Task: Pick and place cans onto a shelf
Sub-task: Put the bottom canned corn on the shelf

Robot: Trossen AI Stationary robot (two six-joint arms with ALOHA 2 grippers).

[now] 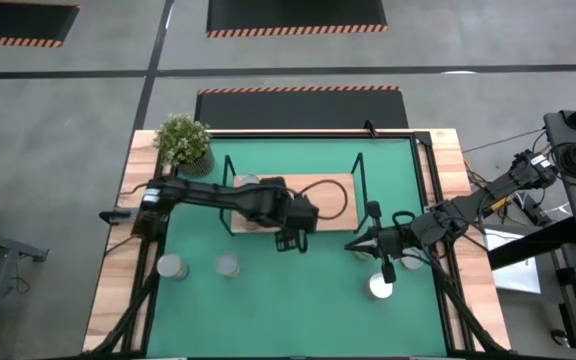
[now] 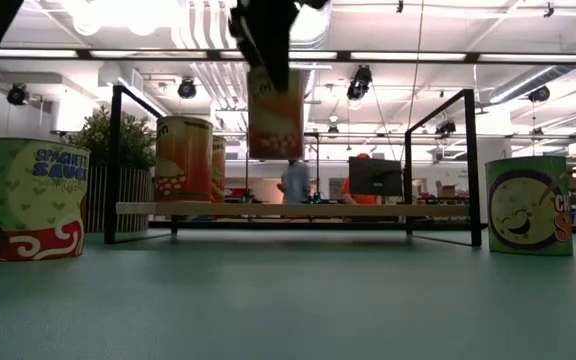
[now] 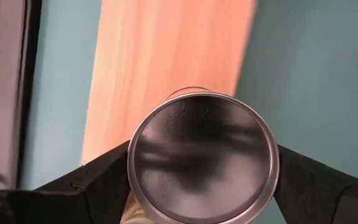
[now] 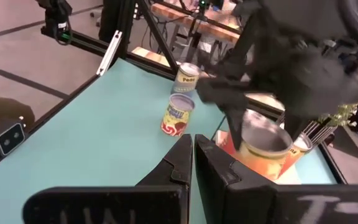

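A can (image 2: 33, 200) reads "SPAGHETTI SAUCE", though the first word is seemingly cut off.

Green table mat (image 1: 308, 290) carries the shelf (image 1: 333, 187), several cans, a potted plant (image 1: 183, 142)

Grey floor (image 1: 88, 150), bright ceiling lights (image 2: 128, 15).

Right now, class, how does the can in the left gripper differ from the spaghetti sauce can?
The held can hangs in the air above the shelf; the spaghetti sauce can stands on the green mat. The held one is orange, gripped by the left gripper; the other is green, untouched. Both stand upright.
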